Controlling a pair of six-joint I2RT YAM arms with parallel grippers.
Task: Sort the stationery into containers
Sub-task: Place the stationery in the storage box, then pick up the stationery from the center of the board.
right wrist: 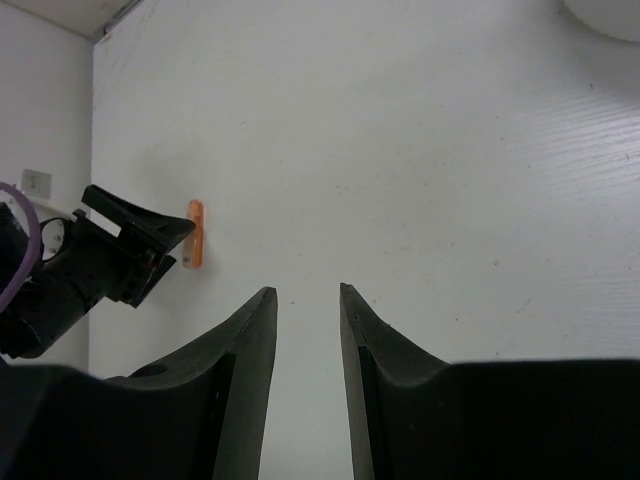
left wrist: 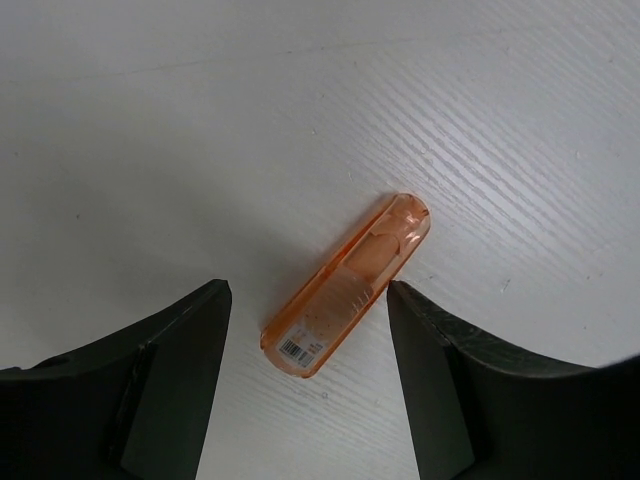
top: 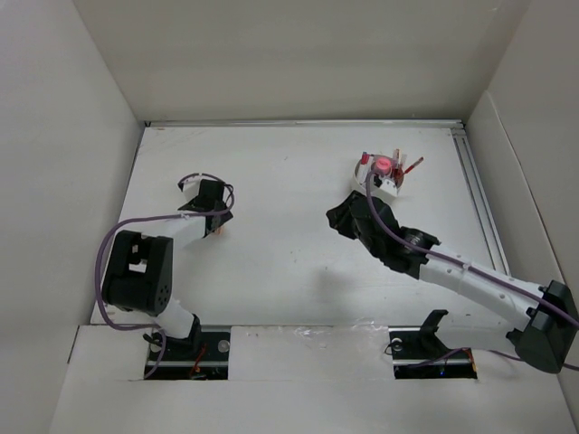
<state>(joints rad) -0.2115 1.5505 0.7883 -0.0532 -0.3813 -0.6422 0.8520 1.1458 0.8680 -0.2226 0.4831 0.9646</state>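
Grasp step: orange piece (left wrist: 347,287) left of tub (top: 389,188) was straddled by released L claw (left wrist: 308,292); closing judged nxt; R claw (right wrist: 306,290) released too, empty

In the top view, the left gripper (top: 214,223) is covering nearly all of the orange piece (top: 218,234). Toward the table's far right corner, the right arm (top: 389,237) is overlapping the near rim of the white tub (top: 391,188), whose contents are blurring into red and pink specks. The right wrist view's top-right corner is cutting this tub off.

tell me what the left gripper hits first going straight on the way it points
Likely the orange piece, between the open fingers of the left gripper; depth is unclear, so the fingertips may touch the table first.
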